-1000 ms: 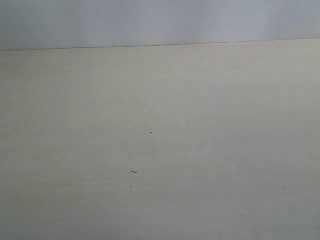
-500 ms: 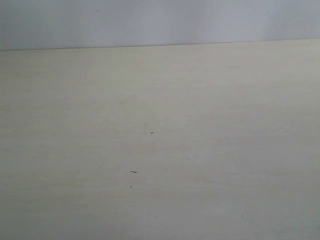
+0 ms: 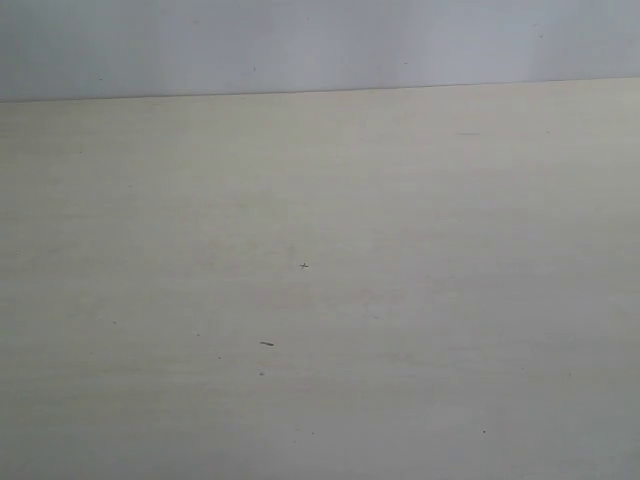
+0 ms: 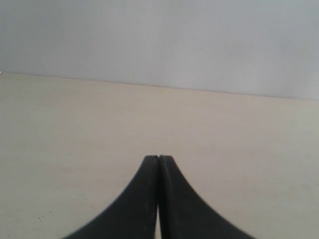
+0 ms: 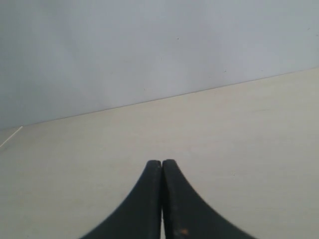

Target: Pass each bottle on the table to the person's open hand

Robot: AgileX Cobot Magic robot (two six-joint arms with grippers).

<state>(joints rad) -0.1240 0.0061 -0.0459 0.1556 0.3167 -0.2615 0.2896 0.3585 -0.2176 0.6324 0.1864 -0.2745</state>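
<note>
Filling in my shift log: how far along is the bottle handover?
Done: cannot tell; no bottle and no open hand shows in any view, only the bare table with tiny dark specks. In hand: nothing; the left jaws and right jaws are shut with nothing between them. Left: unclear; this could be before the start or after the last handover.

Table: pale beige, matte, few tiny dark specks lower centre. Wall: plain grey-white, upper frame. Both grippers' fingers: black.
</note>
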